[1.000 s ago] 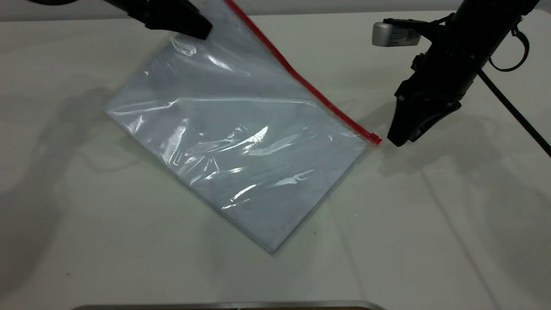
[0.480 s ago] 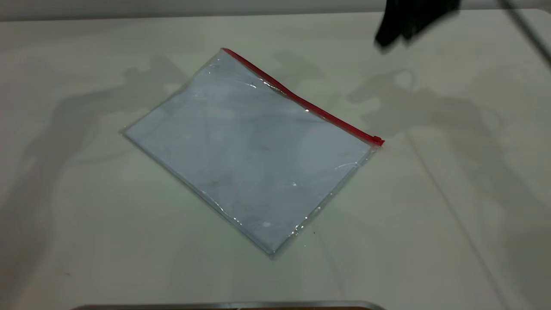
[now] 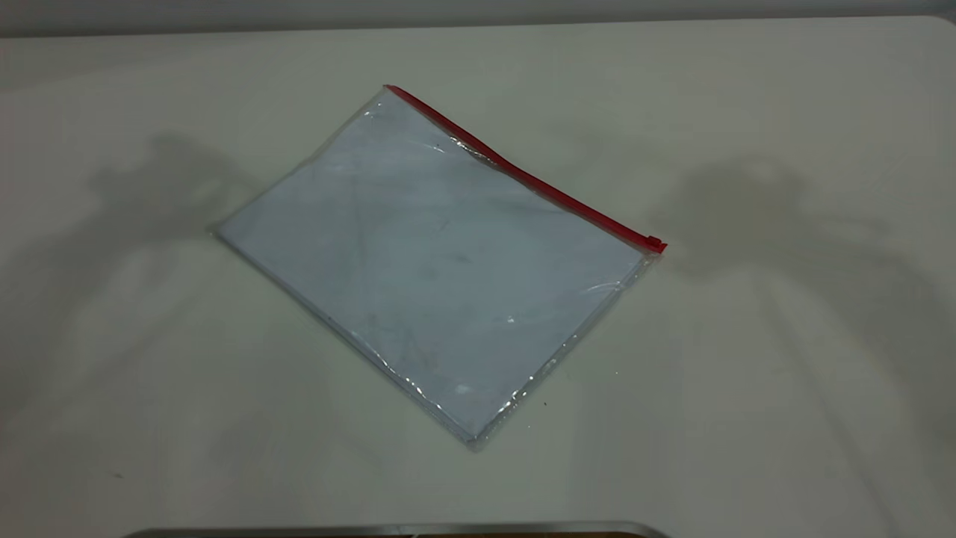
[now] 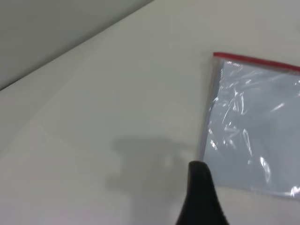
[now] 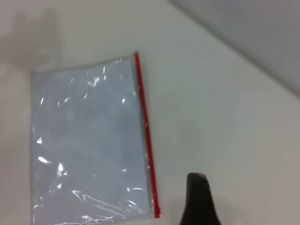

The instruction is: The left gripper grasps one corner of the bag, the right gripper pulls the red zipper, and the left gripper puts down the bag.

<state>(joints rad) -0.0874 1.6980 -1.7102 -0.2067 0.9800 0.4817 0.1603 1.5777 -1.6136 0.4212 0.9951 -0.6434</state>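
Both arms have gone up and away. Now the bag (image 3: 437,258) lies flat on the table (image 3: 747,418), its red zipper (image 3: 523,173) on the far right edge. I cannot tell whether the left gripper (image 4: 201,199) or the right gripper (image 5: 199,201) is apart or together.

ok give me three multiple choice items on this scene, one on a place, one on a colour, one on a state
1. Where does the bag lie?
A. flat on the table
B. hanging from a gripper
C. in a tray

2. What colour is the zipper strip?
A. blue
B. red
C. green

3. What is the left gripper doing to the bag?
A. gripping a corner
B. pressing on its middle
C. nothing, it is apart from it

Answers: 1 A, the exterior view shows the bag flat on the white table with no arm in sight. 2 B, a red strip runs along one long edge. 3 C, the left gripper is high above the table.
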